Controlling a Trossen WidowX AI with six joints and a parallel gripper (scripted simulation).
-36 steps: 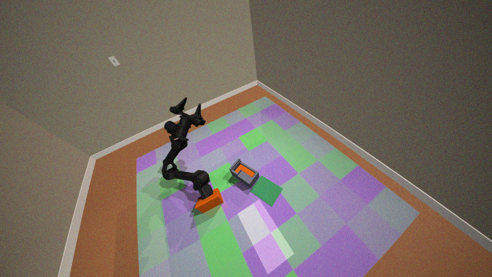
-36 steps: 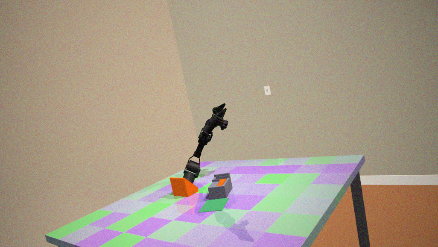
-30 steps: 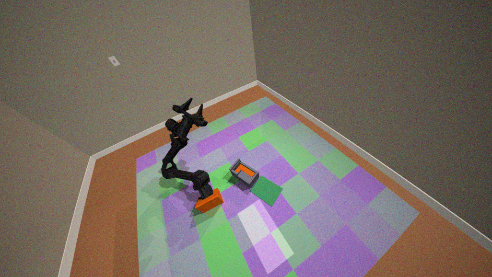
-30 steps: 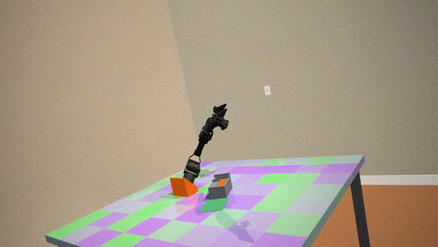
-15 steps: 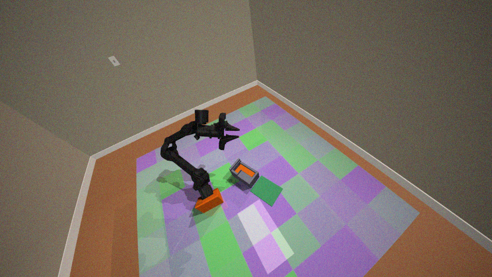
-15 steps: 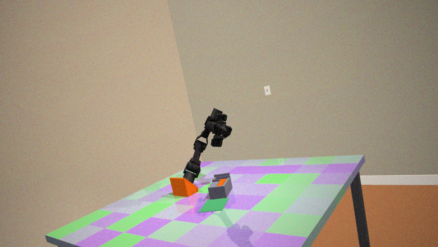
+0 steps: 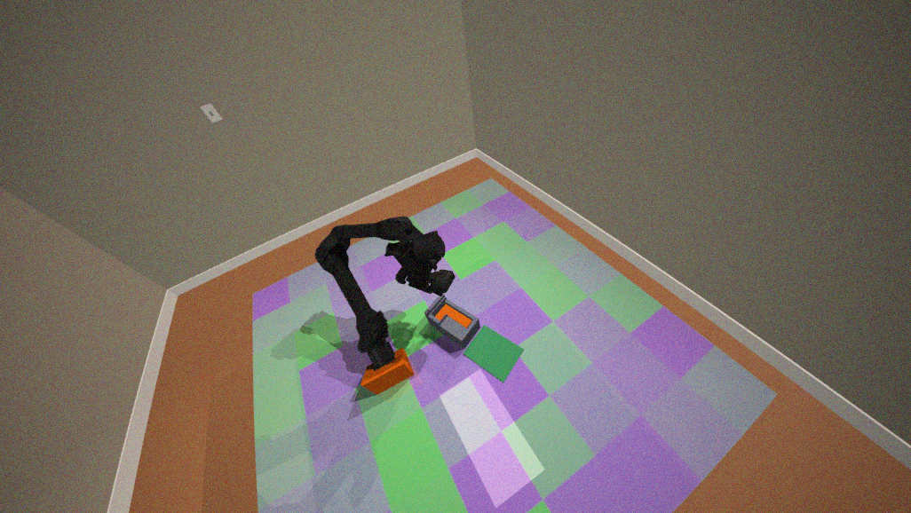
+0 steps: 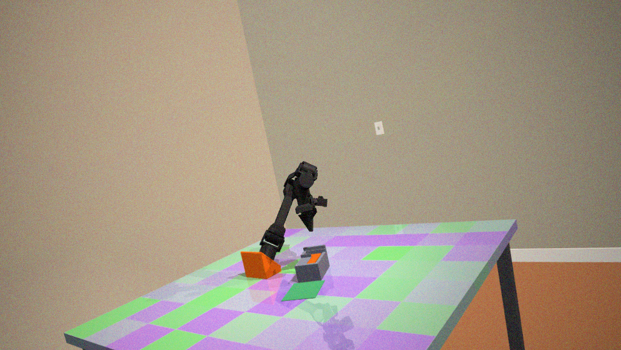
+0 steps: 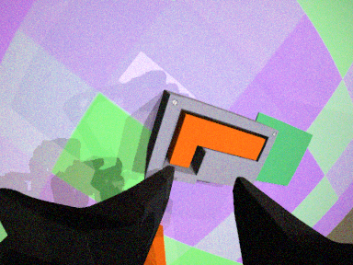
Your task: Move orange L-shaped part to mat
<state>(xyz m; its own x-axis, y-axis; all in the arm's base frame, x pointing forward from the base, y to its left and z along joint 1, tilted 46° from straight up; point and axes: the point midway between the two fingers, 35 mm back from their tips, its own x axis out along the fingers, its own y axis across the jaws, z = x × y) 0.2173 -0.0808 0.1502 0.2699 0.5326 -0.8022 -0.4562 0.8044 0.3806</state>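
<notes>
From the wrist view I've got the end effector (image 9: 199,201) filling the bottom of the frame, its two dark fingers standing partly open with only bare checkered surface between them, so I'm holding nothing. Just past the fingertips, centre frame, sits the grey tray (image 9: 161,140), and the orange L-shaped part (image 9: 215,136) lies flush in its pocket, level with the rim. The green mat (image 9: 289,153) peeks out from the tray's right side, flat on the tabletop (image 9: 202,36).

Switching to the exterior view: the near edge of the tabletop runs along the lower left, a patchwork of purple, green and pale grey squares with a soft sheen. The mat lies nearest, the tray just behind it, and the arm's orange base block (image 8: 256,264) sits to the left of the tray. The end effector hangs above the tray, tip pointing down, well clear of it. One dark table leg (image 8: 510,300) drops at the right of the frame.

Beyond that, I see an orange-brown floor (image 8: 565,304) with a white baseboard (image 8: 565,254), then plain tan-grey walls. A small white wall plate (image 8: 379,128) sits on the far wall, above and to the right of the arm.
</notes>
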